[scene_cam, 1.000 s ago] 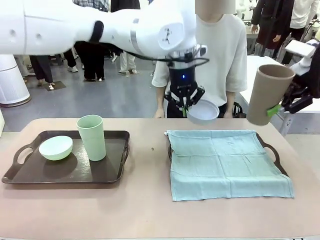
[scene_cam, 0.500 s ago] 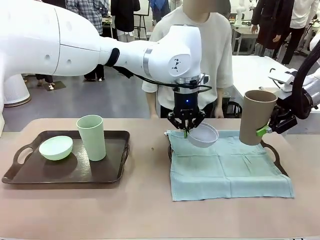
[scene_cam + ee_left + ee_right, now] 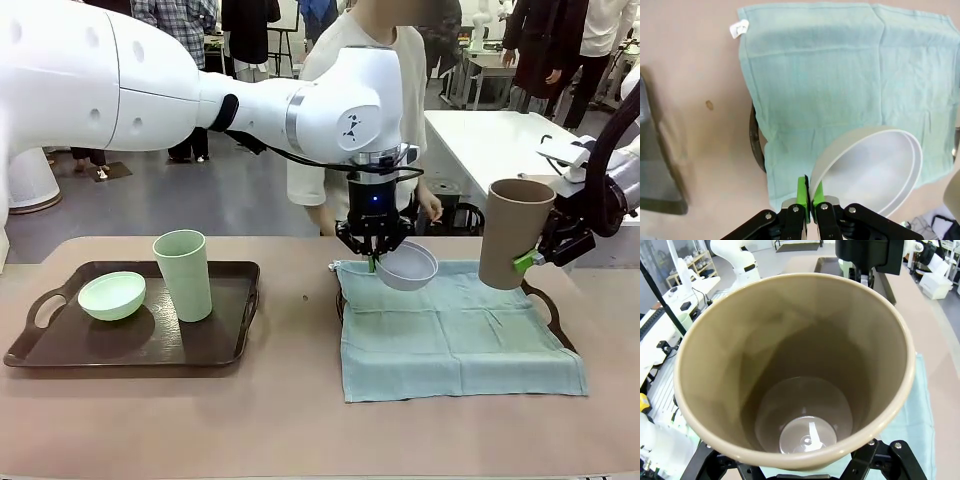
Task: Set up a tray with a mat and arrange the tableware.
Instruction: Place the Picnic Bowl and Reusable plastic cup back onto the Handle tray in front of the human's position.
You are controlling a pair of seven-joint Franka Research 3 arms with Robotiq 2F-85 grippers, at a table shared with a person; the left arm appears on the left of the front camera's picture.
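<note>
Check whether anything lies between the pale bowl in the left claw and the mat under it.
Nothing visible does. The pale bowl hangs from the left claw over bare mat; the tan tumbler hangs apart, to the right.

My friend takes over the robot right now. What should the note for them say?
The left gripper is shut on the rim of the white bowl, tilted just above the mat.
The right gripper is shut on the tan tumbler, upright in the air.
Done: mat laid on the right tray.
Left: set both down; the green bowl and green tumbler wait on the left tray, probably next.
</note>
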